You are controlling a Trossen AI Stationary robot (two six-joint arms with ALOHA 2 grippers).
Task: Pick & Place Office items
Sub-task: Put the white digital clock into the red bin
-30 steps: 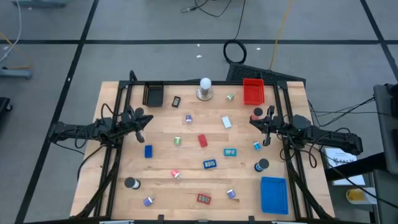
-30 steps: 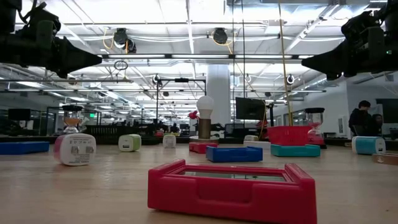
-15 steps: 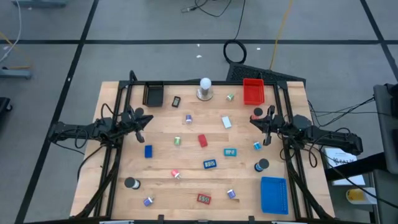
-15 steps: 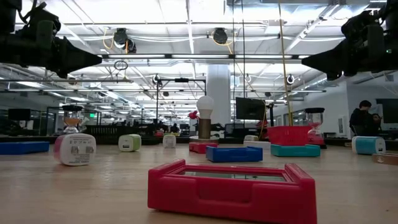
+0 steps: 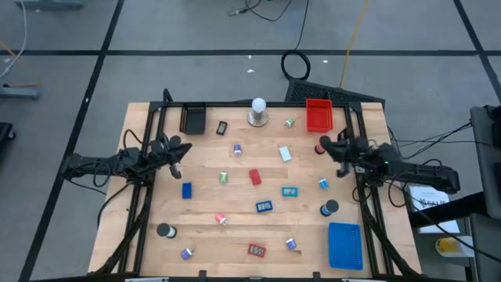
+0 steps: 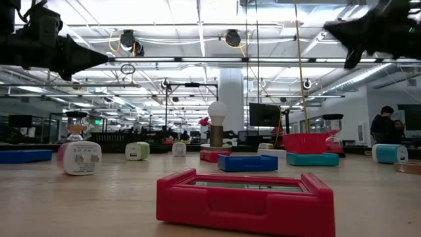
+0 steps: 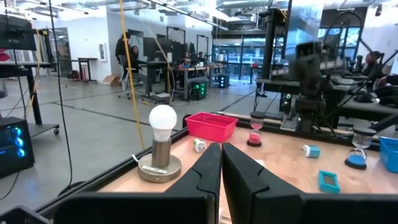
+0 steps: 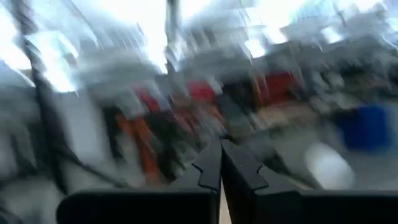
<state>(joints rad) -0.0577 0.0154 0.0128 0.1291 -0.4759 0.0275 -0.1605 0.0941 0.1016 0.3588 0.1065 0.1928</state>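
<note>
My right gripper [image 5: 329, 146] hangs closed and empty over the table's [image 5: 205, 244] right edge, near the red tray [image 5: 318, 115]. My left gripper [image 5: 178, 150] waits closed at the left edge.

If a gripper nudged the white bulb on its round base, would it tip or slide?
The bulb sits high on a narrow stem above a wider round base, so a push up top would probably tip it. A low push on the base would more likely slide it. The bulb itself looks fragile.

The right wrist view is smeared (only dark fingers [image 8: 221, 163] read), everything beyond unreadable.
</note>
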